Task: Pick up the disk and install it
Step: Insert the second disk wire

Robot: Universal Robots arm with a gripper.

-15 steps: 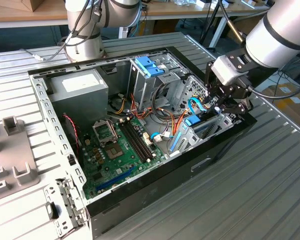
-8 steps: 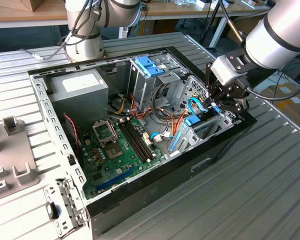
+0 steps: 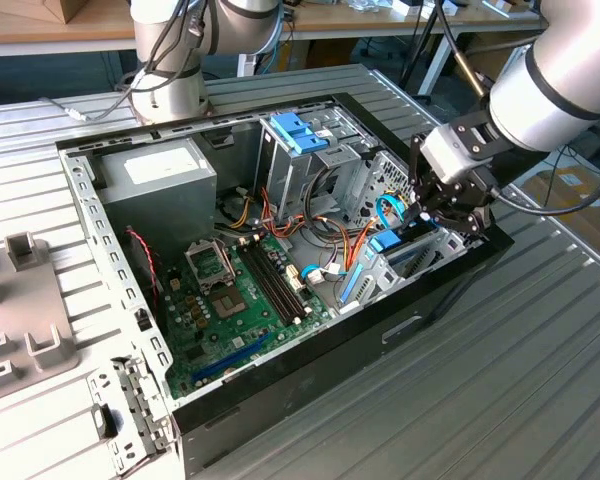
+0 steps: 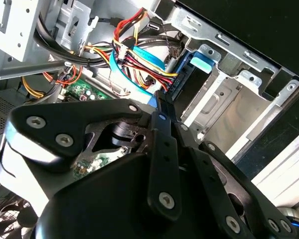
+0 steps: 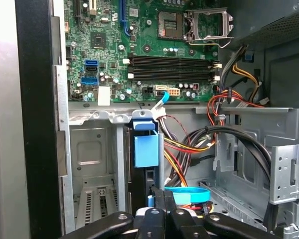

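The disk [image 3: 388, 243] stands on edge in the drive bay at the exterior view's right side of the open computer case [image 3: 130, 300]. In the first wrist view the disk [image 5: 150, 178] is a dark narrow edge under a blue plastic tab [image 5: 145, 148]. In the second wrist view the blue rail end of the disk [image 4: 204, 61] sits in the metal bay. My gripper [image 3: 435, 215] hangs just over the bay, shut, with its fingertips together close to the disk's end [image 5: 162, 195] [image 4: 159, 97]. Nothing shows between the fingers. I cannot tell whether they touch the disk.
Coloured cables [image 3: 325, 235] crowd the space beside the bay. A light-blue bracket [image 3: 298, 130] tops the metal drive cage, and a grey power-supply box [image 3: 160, 180] sits at the back. The green motherboard [image 3: 240, 300] fills the case floor. A second arm's base [image 3: 170, 60] stands behind.
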